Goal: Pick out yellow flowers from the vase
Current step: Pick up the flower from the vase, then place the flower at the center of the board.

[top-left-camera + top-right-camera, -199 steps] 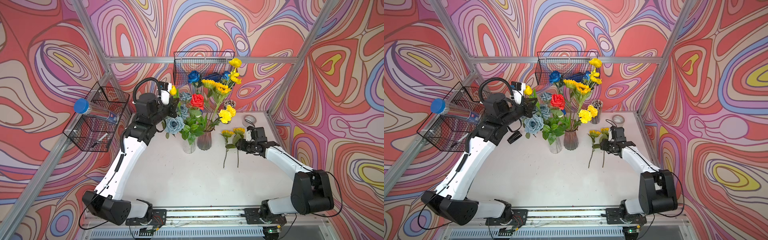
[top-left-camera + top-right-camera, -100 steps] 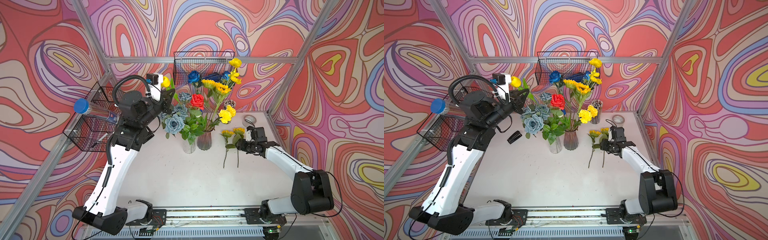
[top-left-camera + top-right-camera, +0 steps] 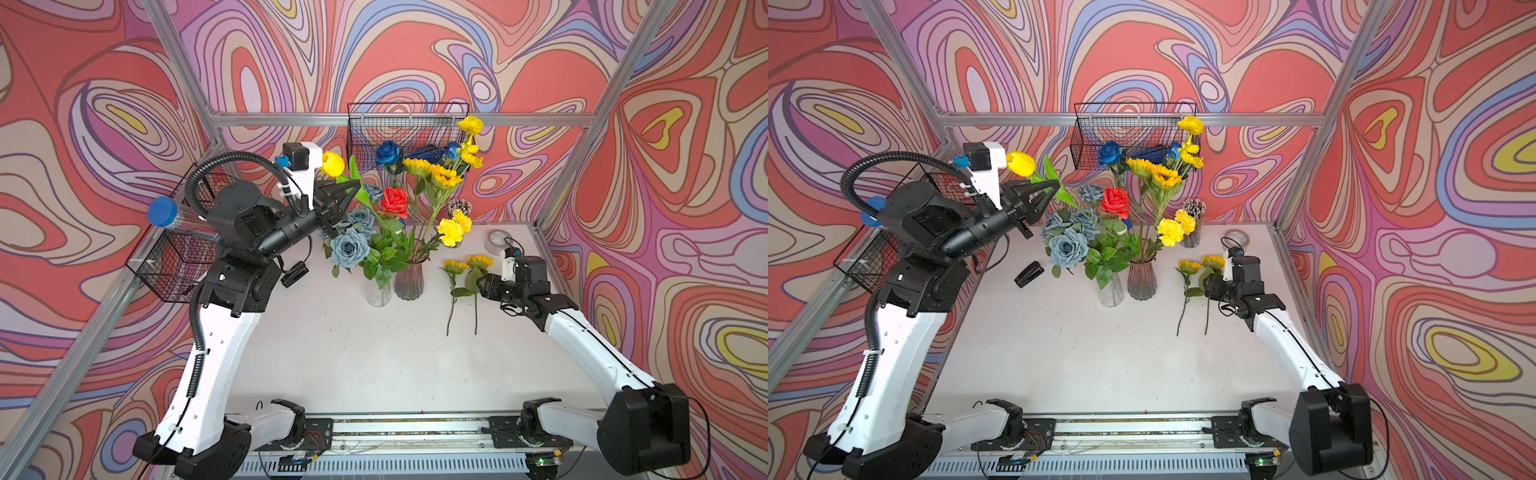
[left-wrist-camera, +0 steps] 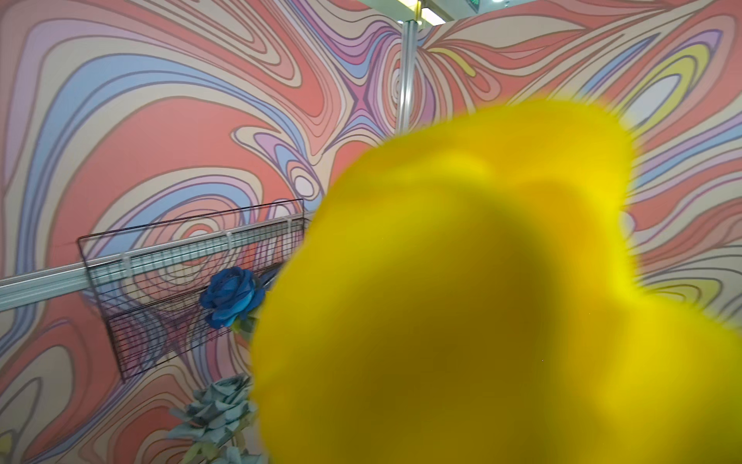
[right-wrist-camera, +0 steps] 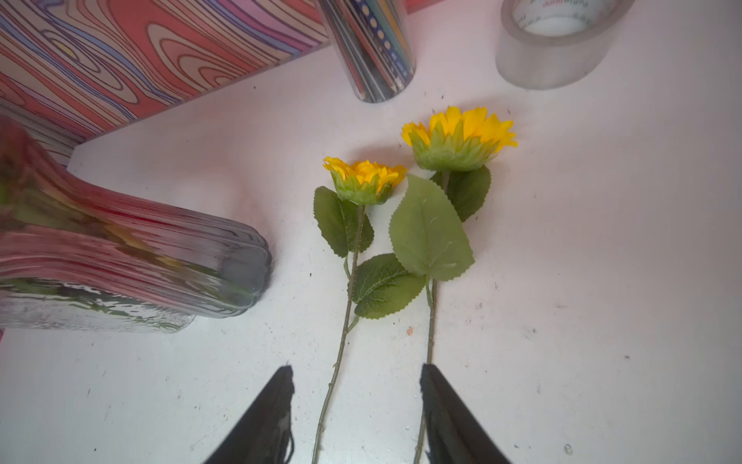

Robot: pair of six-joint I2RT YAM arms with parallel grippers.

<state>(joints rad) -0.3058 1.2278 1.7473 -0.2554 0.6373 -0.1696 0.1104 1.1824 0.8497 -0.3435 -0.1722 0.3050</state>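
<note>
My left gripper (image 3: 348,188) (image 3: 1049,189) is shut on the green stem of a yellow tulip (image 3: 333,164) (image 3: 1021,163), held high to the left of the bouquet. The tulip's blurred head (image 4: 482,301) fills the left wrist view and hides the jaws. Its stem slants down among the leaves above the clear vase (image 3: 378,293). Yellow sunflowers (image 3: 440,176) and carnations (image 3: 451,230) stand in the ribbed vase (image 3: 408,282). Two yellow sunflowers (image 5: 363,176) (image 5: 461,136) lie on the table. My right gripper (image 5: 355,373) (image 3: 484,286) hovers open over their stems.
Blue, red and grey-blue roses share the vases. A pencil cup (image 3: 459,205) and tape roll (image 3: 496,241) stand at the back right, and a black stapler (image 3: 295,274) lies left of the vases. Wire baskets hang on the left wall (image 3: 174,257) and the back wall (image 3: 407,124).
My left arm has lifted and drawn back to the left, carrying the yellow tulip up and away from the bouquet. The right arm has risen a little.
</note>
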